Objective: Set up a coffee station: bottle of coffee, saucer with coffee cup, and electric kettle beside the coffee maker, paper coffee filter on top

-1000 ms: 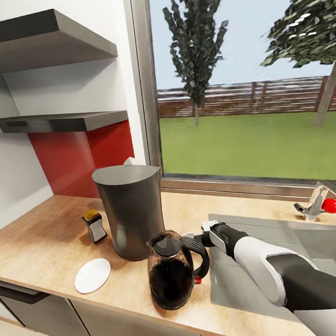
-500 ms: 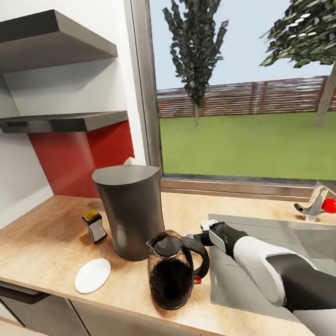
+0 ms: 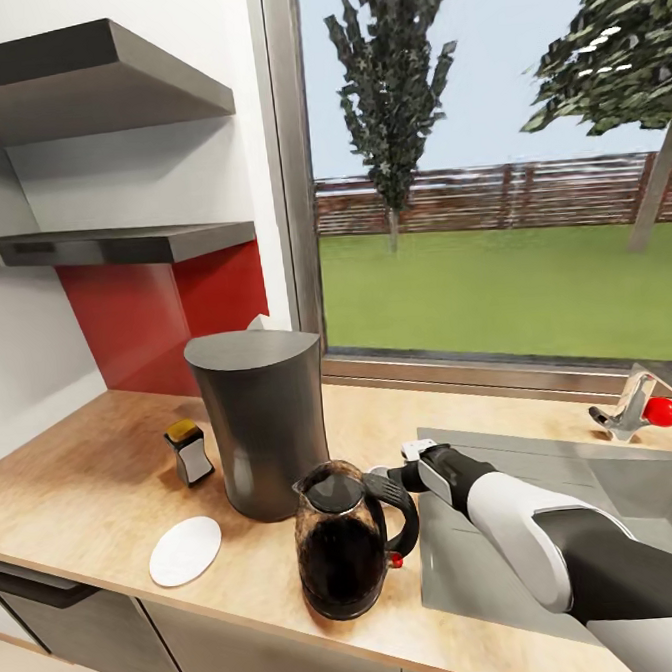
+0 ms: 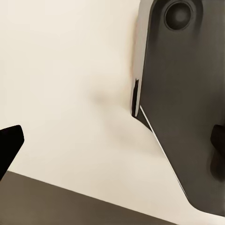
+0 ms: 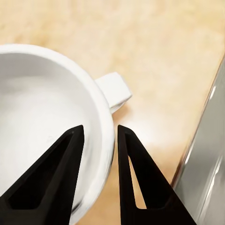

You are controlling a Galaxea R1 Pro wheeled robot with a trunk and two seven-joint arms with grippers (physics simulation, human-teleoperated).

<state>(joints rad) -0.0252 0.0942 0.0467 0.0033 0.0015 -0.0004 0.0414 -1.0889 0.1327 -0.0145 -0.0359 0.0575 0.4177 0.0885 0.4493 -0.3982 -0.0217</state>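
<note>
The dark grey coffee maker [image 3: 261, 431] stands on the wooden countertop [image 3: 86, 494]. In front of it is the dark electric kettle [image 3: 343, 546]. To its left are the small yellow-capped bottle of coffee [image 3: 189, 452] and the white saucer [image 3: 185, 550]. My right gripper [image 3: 387, 485] reaches in behind the kettle's handle. In the right wrist view this gripper [image 5: 100, 127] is open around the rim of the white coffee cup [image 5: 42, 122], one finger inside and one outside, near its handle. My left gripper [image 4: 112, 145] is open, its dark fingertips [image 4: 9, 143] far apart over a pale surface.
A steel sink [image 3: 587, 489] lies right of the kettle, with a red-knobbed tap [image 3: 650, 409] behind it. Two grey wall shelves [image 3: 119, 246] hang at the upper left. A white corner [image 3: 258, 322] peeks out behind the coffee maker. A large window fills the back.
</note>
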